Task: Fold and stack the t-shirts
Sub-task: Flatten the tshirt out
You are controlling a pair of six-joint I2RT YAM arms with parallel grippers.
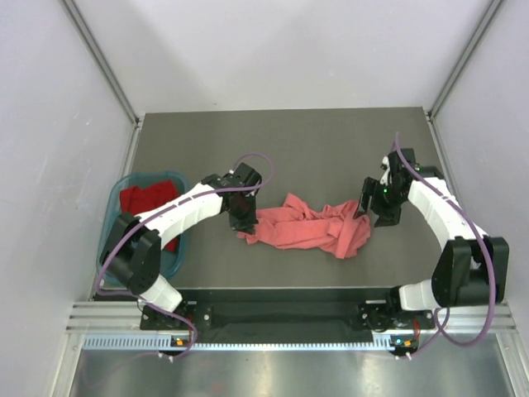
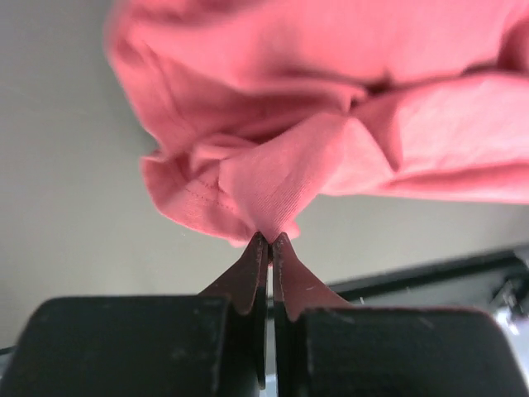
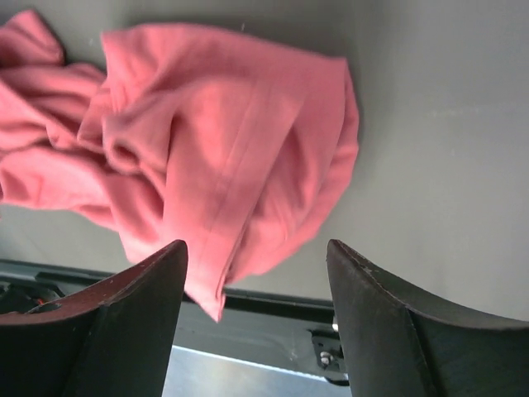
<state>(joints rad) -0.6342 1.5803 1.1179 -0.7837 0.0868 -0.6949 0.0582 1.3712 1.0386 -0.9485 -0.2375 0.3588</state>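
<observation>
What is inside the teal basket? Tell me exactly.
A crumpled deep red t-shirt lies inside the teal basket. The left arm crosses above it, covering part of the shirt. The basket's floor cannot be seen.

We find bare table (image 1: 289, 141) across the far half. Nearer, the crumpled pink t-shirt (image 1: 310, 227) fills the span between left gripper (image 1: 244, 223) and right gripper (image 1: 364, 211); the teal basket (image 1: 149, 176) blocks the left edge.

Left end effector (image 2: 270, 240) pinches the pink t-shirt (image 2: 331, 124) (crumpled).
</observation>
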